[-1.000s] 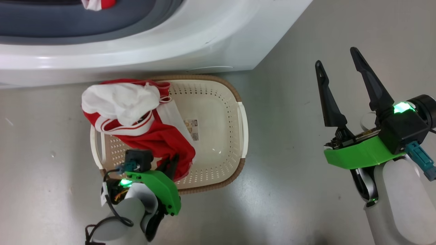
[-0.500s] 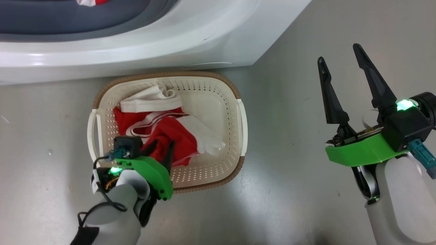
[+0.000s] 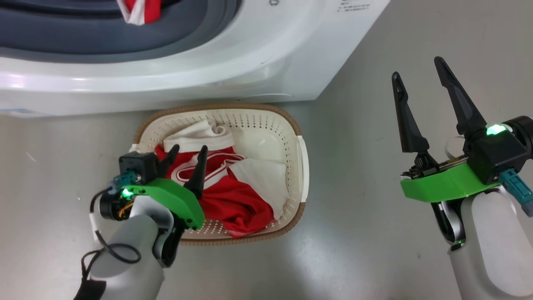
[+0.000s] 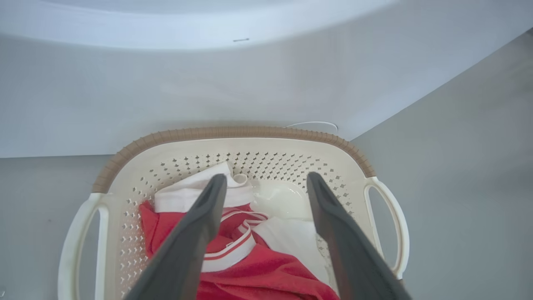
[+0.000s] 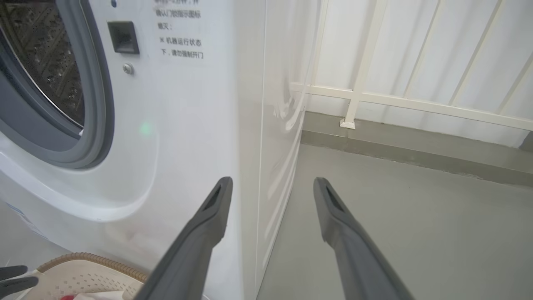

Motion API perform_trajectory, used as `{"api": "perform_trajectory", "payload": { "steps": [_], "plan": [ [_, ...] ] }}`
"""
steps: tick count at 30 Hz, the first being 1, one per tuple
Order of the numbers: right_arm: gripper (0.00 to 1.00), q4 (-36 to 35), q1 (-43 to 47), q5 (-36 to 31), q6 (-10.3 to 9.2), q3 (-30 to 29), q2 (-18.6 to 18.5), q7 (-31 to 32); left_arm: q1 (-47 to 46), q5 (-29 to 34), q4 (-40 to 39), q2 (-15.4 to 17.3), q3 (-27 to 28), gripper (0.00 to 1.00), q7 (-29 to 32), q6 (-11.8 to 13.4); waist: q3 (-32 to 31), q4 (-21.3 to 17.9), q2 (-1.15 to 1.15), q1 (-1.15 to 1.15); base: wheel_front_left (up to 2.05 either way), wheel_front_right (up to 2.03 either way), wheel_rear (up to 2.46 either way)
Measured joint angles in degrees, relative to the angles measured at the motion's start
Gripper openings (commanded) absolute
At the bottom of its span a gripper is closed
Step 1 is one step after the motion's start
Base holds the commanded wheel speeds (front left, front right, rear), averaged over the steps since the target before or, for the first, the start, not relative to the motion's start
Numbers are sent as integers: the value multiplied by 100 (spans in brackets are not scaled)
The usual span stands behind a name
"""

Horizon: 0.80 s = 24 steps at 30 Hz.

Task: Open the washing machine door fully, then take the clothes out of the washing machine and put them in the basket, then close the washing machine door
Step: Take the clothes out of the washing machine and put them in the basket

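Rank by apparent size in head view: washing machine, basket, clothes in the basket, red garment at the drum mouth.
washing machine
basket
clothes in the basket
red garment at the drum mouth, cropped by the frame

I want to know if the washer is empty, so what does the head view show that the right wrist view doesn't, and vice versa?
Head view extra: a red-and-white garment lying at the mouth of the washing machine, so it is not empty. Right wrist view extra: the perforated steel drum, a latch socket beside the opening, and a white railing behind. Shared: the washing machine, the basket with its brown rim, and the open right gripper.
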Motion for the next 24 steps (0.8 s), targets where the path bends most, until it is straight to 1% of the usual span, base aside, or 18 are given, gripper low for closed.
{"api": "perform_trajectory", "payload": {
  "steps": [3, 10, 13, 20, 24],
  "plan": [
    [100, 41, 25, 0, 0, -35, 0, 0, 219, 158, -420, 51, 176, 100, -1, 12, -147, 37, 0, 0, 0, 0, 0],
    [100, 153, 170, 1, 0, -93, 1, 0, 902, 713, -1728, 176, 719, 100, -1, 253, -552, 111, 0, 0, 0, 0, 0],
    [100, 212, 280, 9, 0, -115, 1, 0, 1215, 1007, -2267, 220, 858, 100, -1, 303, -736, 140, 0, 0, 0, 0, 0],
    [100, 278, 421, 48, 0, -116, 3, 0, 1801, 1279, -3272, 224, 1276, 100, -5, 400, -1137, 194, 0, 0, 0, 0, 0],
    [100, 302, 549, 69, 0, -120, 4, 0, 2085, 1362, -3671, 230, 1492, 100, -18, 452, -1354, 201, 0, 0, 0, 0, 0]
  ]
}}
